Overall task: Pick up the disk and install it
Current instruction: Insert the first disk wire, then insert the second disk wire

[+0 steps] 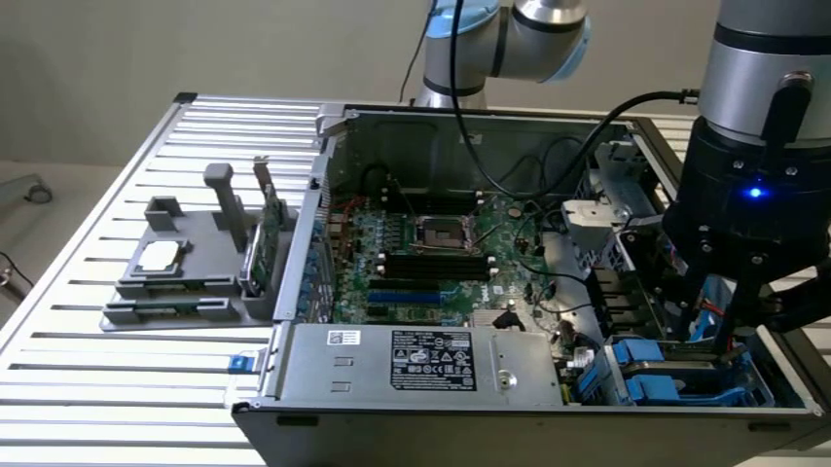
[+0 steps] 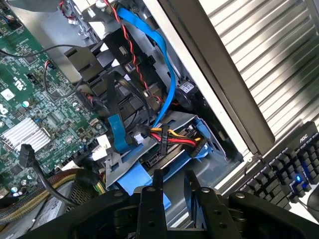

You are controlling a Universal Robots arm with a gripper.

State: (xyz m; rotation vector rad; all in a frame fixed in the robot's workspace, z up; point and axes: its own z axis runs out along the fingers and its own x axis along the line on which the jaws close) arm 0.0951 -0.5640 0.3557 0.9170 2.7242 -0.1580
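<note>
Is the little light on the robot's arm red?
No, the light on the dark lower part of the arm glows blue.

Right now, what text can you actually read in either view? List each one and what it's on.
"AOC": logo on the corner of the keyboard, wrist view.
Black label on the power supply: print too small to read.
White sticker beside it: unreadable.
White sticker on the motherboard: unreadable.
</note>
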